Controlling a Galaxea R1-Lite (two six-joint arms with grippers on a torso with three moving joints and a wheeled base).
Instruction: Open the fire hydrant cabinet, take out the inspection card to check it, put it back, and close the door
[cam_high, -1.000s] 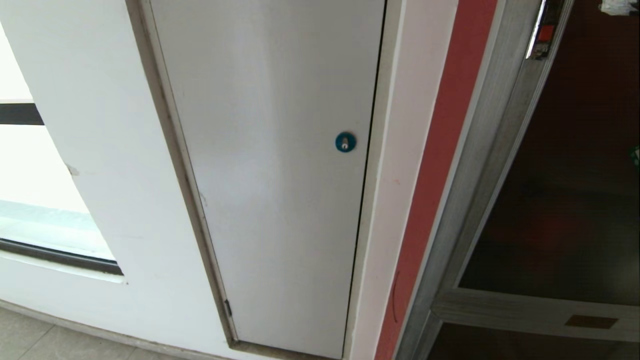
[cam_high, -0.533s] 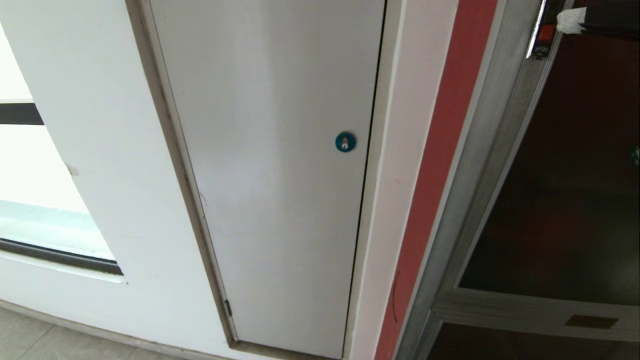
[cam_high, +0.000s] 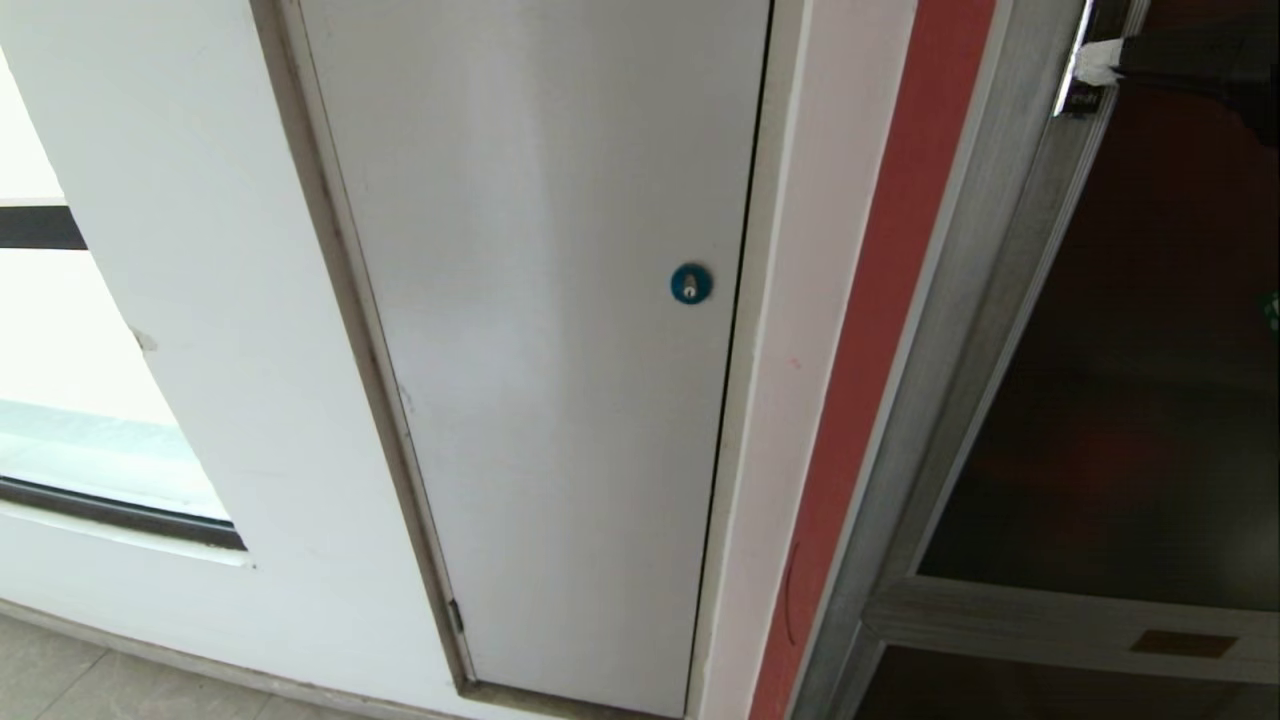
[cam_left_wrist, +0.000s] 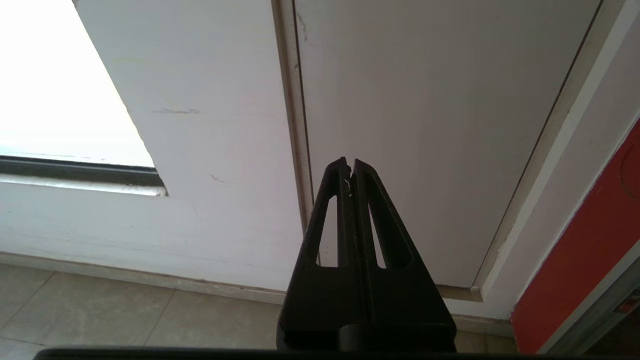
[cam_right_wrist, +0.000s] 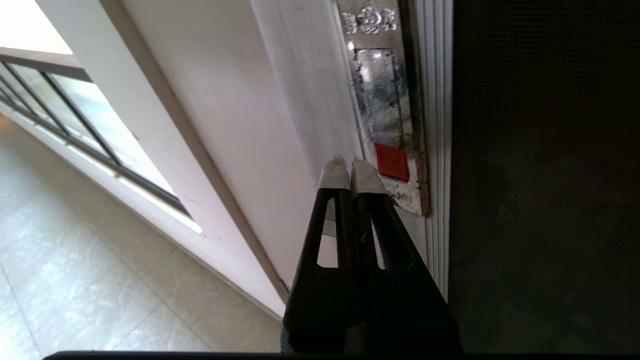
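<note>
Partly hidden: red latch (cam_right_wrist: 392, 162) | behind right tool (cam_right_wrist: 350, 170) | door (cam_high: 1150, 400) cropped.

1. Plain grey-white flush door (cam_high: 560, 340), shut, in a worn frame.
2. Round blue lock (cam_high: 690, 284) near the door's right edge.
3. White wall (cam_high: 200, 330) to its left.
4. Window (cam_high: 60, 400) at far left, dark lower rail.
5. Tiled floor (cam_right_wrist: 100, 280) below.

right gripper (cam_high: 1098, 62): enters head view from the right, fingers pressed together | white-taped tips now just at the red latch (cam_right_wrist: 392, 162) on the door (cam_high: 1150, 350) frame, covering it in head view | latch beside the tips
</note>
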